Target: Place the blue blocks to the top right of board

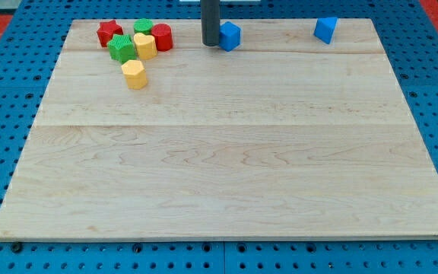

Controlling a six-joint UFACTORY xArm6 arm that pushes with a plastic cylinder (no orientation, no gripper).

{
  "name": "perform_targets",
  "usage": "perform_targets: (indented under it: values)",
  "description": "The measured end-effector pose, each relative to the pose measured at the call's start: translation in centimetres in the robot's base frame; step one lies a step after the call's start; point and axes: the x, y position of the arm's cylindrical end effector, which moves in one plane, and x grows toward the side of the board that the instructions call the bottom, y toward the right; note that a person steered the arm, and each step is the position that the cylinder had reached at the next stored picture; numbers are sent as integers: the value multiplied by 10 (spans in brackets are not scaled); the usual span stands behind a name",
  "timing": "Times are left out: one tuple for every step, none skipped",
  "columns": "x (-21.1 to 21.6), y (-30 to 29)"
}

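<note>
Two blue blocks lie near the view's top edge of the wooden board (pixel 226 152). One blue cube-like block (pixel 230 36) sits at top centre. A blue wedge-shaped block (pixel 325 30) sits at the top right. My tip (pixel 211 43) is the end of a dark rod coming down from the view's top. It stands right against the left side of the centre blue block, touching or nearly touching it. The wedge block lies well to the right of my tip.
A cluster sits at the top left: a red star-like block (pixel 109 33), a red cylinder (pixel 162 36), a green block (pixel 121 48), a second green block (pixel 144 27), a yellow block (pixel 145 46). Another yellow block (pixel 134 74) lies just below them. Blue pegboard surrounds the board.
</note>
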Motion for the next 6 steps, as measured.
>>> perform_targets:
  values:
    - [-17,36]
    - [-23,25]
    - [-36,49]
    - [-26,84]
    - [-21,90]
    - [16,72]
